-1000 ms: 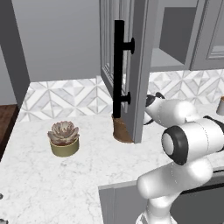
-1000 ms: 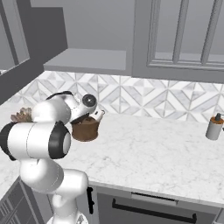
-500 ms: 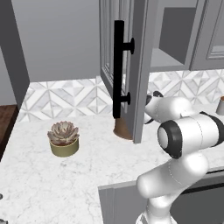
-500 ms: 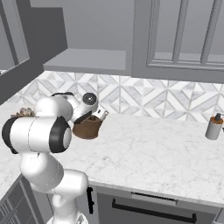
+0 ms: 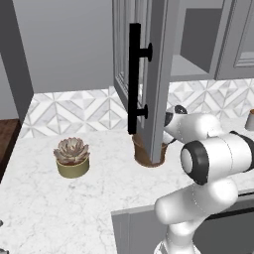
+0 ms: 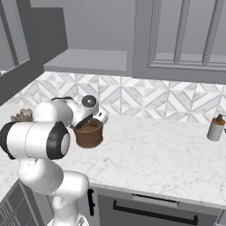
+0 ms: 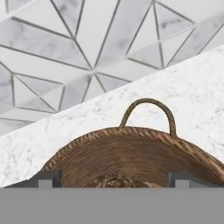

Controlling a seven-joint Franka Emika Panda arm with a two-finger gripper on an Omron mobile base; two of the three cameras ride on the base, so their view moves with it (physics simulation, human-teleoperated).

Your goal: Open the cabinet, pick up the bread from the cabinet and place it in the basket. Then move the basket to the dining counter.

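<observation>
We have the cabinet door swung open, and the basket stands on the worktop towards its back edge, near the tiles. In the hand view something brown and textured, likely the bread, lies inside it. Our gripper hangs just above the rim with jaws wide, holding nothing. Left: grasp the basket and carry it to the dining counter.

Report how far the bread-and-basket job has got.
Done: the cabinet door stands open, and something bread-coloured lies inside the basket, though too little of it shows to be sure. In hand: the gripper hangs open over the basket's rim, its fingers spread apart and nothing gripped. Left: grasp the basket, lift it off the worktop and carry it to the dining counter.
</observation>
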